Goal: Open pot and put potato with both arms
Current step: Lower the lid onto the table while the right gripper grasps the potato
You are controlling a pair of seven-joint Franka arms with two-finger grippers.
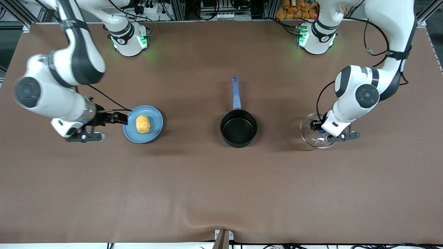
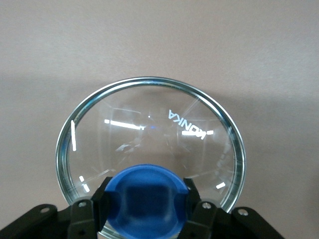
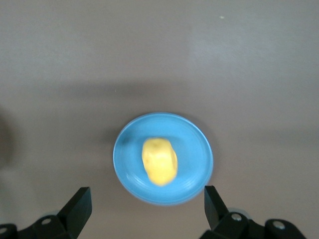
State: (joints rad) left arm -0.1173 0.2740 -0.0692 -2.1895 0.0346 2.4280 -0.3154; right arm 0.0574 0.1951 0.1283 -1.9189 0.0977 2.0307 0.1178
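Note:
The black pot [image 1: 238, 128] stands uncovered in the middle of the table, its blue handle [image 1: 236, 92] pointing toward the robots' bases. Its clear glass lid [image 1: 311, 133] [image 2: 149, 130] is toward the left arm's end of the table. My left gripper [image 1: 320, 130] [image 2: 144, 199] is shut on the lid's blue knob [image 2: 144, 191]; whether the lid rests on the table I cannot tell. The yellow-orange potato [image 1: 143, 124] [image 3: 159, 162] lies on a light-blue plate [image 1: 156, 119] [image 3: 195, 149]. My right gripper [image 1: 121, 118] [image 3: 147, 208] hangs open at the plate's rim, nothing between its fingers.
A brown mat [image 1: 221, 186] covers the whole table. The two arm bases [image 1: 129, 39] [image 1: 316, 38] stand along the edge farthest from the front camera. A pile of orange items [image 1: 294, 8] sits off the table, past the left arm's base.

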